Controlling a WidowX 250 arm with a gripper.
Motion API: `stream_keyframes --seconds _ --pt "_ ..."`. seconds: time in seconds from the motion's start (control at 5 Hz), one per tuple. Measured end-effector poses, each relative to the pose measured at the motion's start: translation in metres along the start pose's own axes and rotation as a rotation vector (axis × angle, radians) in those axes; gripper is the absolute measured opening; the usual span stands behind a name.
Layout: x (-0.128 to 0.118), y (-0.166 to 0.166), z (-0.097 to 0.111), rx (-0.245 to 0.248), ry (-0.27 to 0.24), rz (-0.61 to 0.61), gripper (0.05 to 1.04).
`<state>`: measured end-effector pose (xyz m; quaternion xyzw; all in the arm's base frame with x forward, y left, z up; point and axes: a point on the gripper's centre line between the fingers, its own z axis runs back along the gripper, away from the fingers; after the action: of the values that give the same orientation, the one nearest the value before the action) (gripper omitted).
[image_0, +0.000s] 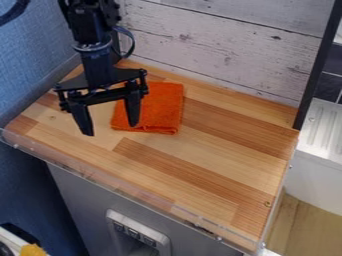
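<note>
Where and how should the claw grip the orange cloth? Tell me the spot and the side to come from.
Pinch the orange cloth at its near edge, coming straight down from above. It lies flat on the wooden top and looks folded, so that layered edge probably offers the most to bite on. The open claw already points downward beside that edge.

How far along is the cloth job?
Done, apparently: the orange cloth looks folded, lying flat on the wooden counter. In hand: nothing; the end effector is open, one finger overlapping the cloth in view, contact unclear. Left, probably: any gripping of it.
</note>
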<state>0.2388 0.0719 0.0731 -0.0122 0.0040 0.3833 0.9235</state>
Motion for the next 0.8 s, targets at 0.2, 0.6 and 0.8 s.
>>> stream_keyframes --seconds 0.2,0.6,0.8 --pt "0.0009 0.0004 -0.0006 -0.007 -0.003 -0.004 0.999" --pt "-0.0001 0.0013 -0.0042 -0.009 -0.010 0.006 0.999" --pt "-0.0002 0.0020 -0.0068 -0.007 -0.019 0.005 0.998"
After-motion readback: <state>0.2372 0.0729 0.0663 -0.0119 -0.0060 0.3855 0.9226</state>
